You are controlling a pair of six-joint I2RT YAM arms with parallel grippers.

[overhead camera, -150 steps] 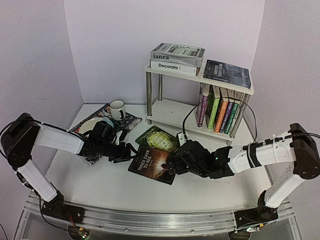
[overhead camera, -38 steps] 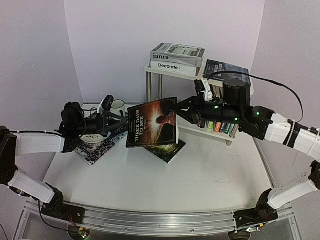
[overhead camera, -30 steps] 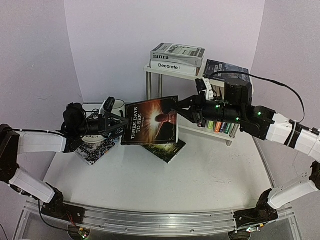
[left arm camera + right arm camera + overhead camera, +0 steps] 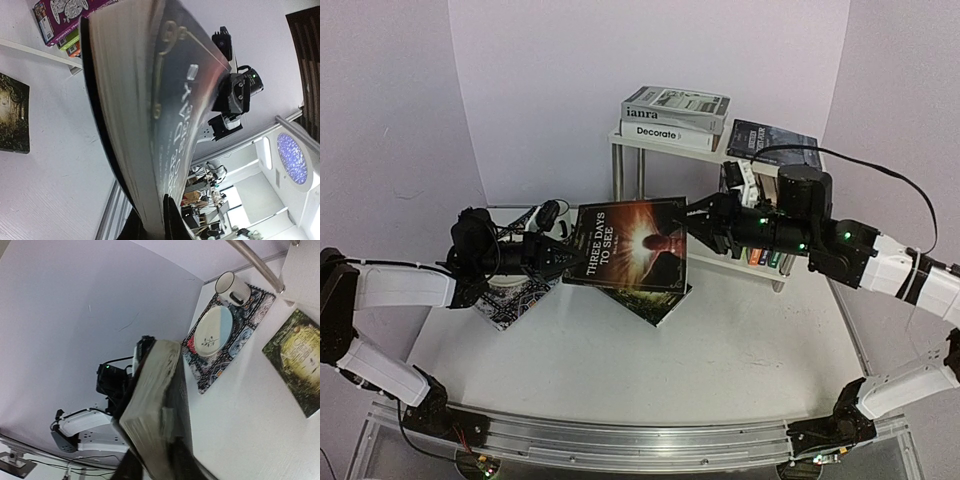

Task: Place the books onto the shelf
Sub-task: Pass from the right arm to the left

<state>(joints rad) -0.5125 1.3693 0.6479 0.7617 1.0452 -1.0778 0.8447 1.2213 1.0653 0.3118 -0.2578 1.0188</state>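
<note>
The dark book "Three Days to See" (image 4: pixel 630 245) hangs in the air in front of the shelf (image 4: pixel 618 185). My left gripper (image 4: pixel 563 256) is shut on its left edge; in the left wrist view the book (image 4: pixel 150 100) fills the frame, clamped by the left gripper (image 4: pixel 155 220). My right gripper (image 4: pixel 692 225) straddles the book's right edge with its fingers spread and loose. In the right wrist view the book (image 4: pixel 152 390) stands within the right gripper (image 4: pixel 157 460). A second, green-dark book (image 4: pixel 655 298) lies flat on the table below. Other books (image 4: pixel 675 110) are on the shelf.
A patterned placemat (image 4: pixel 510 298) lies at the left, carrying a plate (image 4: pixel 212 332) and a white mug (image 4: pixel 232 287). Upright colourful books (image 4: pixel 765 255) stand on the lower board behind the right arm. A dark book (image 4: pixel 775 140) lies on the top board.
My left gripper has shut on the book's left edge. The right jaws have widened and the right arm has drawn slightly right. The book still hangs nearly upright.
</note>
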